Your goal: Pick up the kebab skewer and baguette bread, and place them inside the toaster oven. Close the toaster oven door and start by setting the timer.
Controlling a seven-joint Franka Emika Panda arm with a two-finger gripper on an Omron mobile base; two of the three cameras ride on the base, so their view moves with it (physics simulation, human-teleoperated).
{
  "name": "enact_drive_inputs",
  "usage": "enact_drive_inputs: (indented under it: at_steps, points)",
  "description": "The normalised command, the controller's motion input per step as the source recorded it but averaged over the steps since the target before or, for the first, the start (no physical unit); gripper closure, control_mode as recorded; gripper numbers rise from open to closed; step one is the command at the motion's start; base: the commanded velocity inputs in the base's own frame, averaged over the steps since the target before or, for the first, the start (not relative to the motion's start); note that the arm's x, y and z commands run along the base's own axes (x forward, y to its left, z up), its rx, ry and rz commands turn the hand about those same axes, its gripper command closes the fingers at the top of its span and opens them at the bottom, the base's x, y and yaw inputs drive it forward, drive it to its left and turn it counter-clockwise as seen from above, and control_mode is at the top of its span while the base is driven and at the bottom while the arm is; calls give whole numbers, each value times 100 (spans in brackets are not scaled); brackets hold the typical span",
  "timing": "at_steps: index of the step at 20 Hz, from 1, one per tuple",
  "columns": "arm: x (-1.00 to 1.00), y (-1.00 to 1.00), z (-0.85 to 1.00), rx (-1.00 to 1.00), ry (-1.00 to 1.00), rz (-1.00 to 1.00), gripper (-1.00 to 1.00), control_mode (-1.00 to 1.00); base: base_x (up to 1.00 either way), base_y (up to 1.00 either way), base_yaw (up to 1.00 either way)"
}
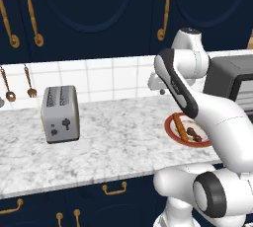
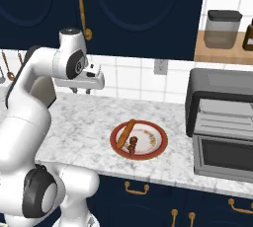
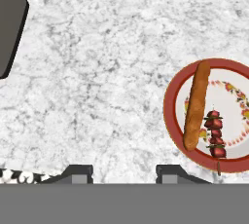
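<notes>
A red-rimmed plate (image 2: 116, 137) on the marble counter holds the baguette bread (image 2: 126, 132) and the kebab skewer (image 2: 133, 146) side by side. In the hand view the baguette bread (image 3: 196, 105) lies left of the kebab skewer (image 3: 215, 135) on the plate (image 3: 170, 106) at the right. My gripper (image 3: 125, 173) hovers over bare counter left of the plate, open, with nothing between its fingers. It hangs well above the counter (image 2: 81, 91). The toaster oven (image 2: 217, 85) stands at the right; its door (image 2: 225, 154) looks dropped open, with the rack showing above it.
A silver two-slot toaster (image 1: 60, 113) stands on the counter to the left. Utensils (image 1: 7, 85) hang on the tiled wall. A glass jar (image 2: 222, 28) sits on a wooden shelf above the oven. Dark blue cabinets run above and below.
</notes>
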Motion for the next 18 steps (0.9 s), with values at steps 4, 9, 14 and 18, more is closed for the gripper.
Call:
enact_drive_inputs:
  at_steps: [4,9,14,18]
  points:
    - [0,0,0,0,0,0,-100,100,0,0,0]
    - [0,0,0,0,0,0,-100,100,0,0,0]
    - [0,0,0,0,0,0,-100,100,1,-65,0]
    - [0,0,0,0,0,0,-100,100,0,-74,0]
